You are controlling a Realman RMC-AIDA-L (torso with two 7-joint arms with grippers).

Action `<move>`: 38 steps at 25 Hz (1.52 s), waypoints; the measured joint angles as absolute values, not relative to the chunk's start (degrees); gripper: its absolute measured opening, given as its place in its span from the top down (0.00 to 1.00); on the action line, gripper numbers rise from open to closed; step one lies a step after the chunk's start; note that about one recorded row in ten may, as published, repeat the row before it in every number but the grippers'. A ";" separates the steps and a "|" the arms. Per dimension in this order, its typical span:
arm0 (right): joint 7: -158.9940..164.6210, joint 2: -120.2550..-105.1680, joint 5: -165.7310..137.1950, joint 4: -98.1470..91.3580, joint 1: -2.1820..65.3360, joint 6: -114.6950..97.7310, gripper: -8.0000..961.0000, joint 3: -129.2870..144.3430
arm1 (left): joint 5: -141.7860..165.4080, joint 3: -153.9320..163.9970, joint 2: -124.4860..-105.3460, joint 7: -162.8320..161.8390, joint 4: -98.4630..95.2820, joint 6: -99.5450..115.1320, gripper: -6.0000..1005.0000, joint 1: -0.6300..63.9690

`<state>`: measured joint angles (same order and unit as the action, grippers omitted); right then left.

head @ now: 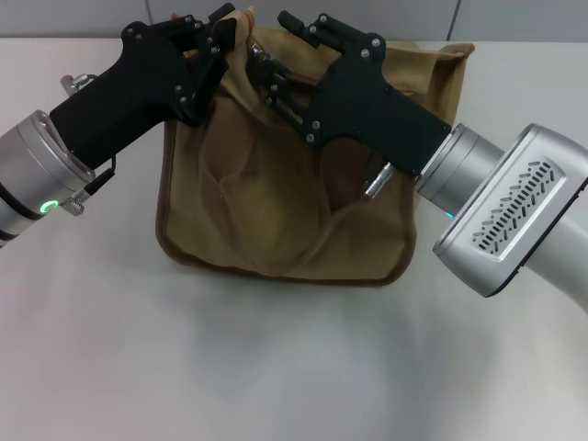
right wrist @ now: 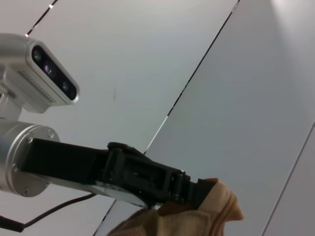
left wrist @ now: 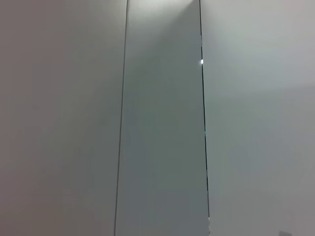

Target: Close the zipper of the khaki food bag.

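Note:
The khaki food bag (head: 276, 211) stands upright in the middle of the table, its handles drooping down its front. My left gripper (head: 219, 41) is shut on the bag's top left corner. The right wrist view shows it (right wrist: 189, 189) pinching the khaki fabric (right wrist: 216, 211). My right gripper (head: 266, 64) reaches in from the right and sits at the bag's top edge, close to the left gripper. The zipper line is mostly hidden behind the right gripper.
The bag stands on a pale grey table (head: 276, 367). Both arms cross above the bag's upper half. The left wrist view shows only grey wall panels (left wrist: 162, 123).

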<state>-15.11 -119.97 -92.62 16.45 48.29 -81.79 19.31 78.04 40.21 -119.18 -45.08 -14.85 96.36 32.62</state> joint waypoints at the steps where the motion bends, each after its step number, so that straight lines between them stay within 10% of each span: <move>1: -15.11 -119.97 -92.61 16.45 48.29 -81.79 0.49 19.30 | 78.04 40.14 -119.18 -45.09 -14.85 96.32 0.94 32.61; 38: -15.12 -119.97 -92.73 17.76 48.89 -78.94 0.69 16.86 | 77.42 39.81 -119.18 -43.76 -14.32 96.05 0.92 32.52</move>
